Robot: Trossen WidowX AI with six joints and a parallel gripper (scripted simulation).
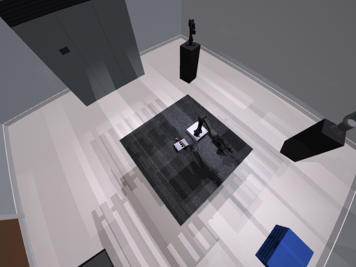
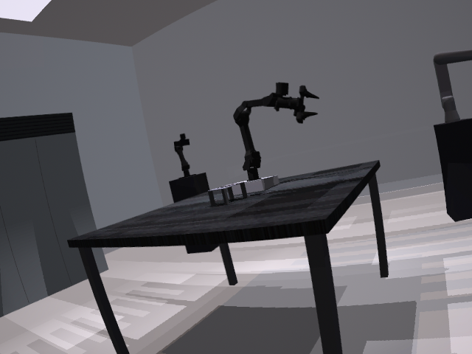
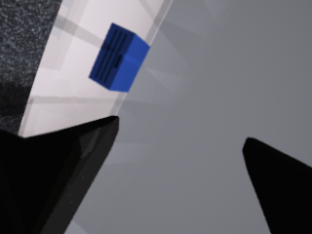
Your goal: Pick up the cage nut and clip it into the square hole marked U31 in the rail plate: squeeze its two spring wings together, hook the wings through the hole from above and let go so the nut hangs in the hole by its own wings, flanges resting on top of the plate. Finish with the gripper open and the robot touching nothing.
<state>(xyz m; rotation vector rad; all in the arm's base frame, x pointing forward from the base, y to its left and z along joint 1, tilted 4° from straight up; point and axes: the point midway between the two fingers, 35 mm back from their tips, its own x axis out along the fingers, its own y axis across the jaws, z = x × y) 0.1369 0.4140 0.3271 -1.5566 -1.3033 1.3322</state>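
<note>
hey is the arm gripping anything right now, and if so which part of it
Nothing is held: the tool stands open in the air above the table, with no object between its fingers.

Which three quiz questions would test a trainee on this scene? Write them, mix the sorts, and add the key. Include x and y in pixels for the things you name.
1. True or false: the gripper (image 1: 227, 151) (image 2: 317, 105) (image 3: 181, 134) is held up off the table (image 1: 178, 183) (image 2: 266, 206).
2. Multiple choice: what stands on the white base plate (image 1: 191, 132) (image 2: 271, 183)?
A) the blue cabinet
B) the robot arm
C) a rail plate
3. Fill in the blank: in the wrist view, the space between the two fingertips holds ____ (a cage nut / nothing).

Key: 1 true; 2 B; 3 nothing.
</note>
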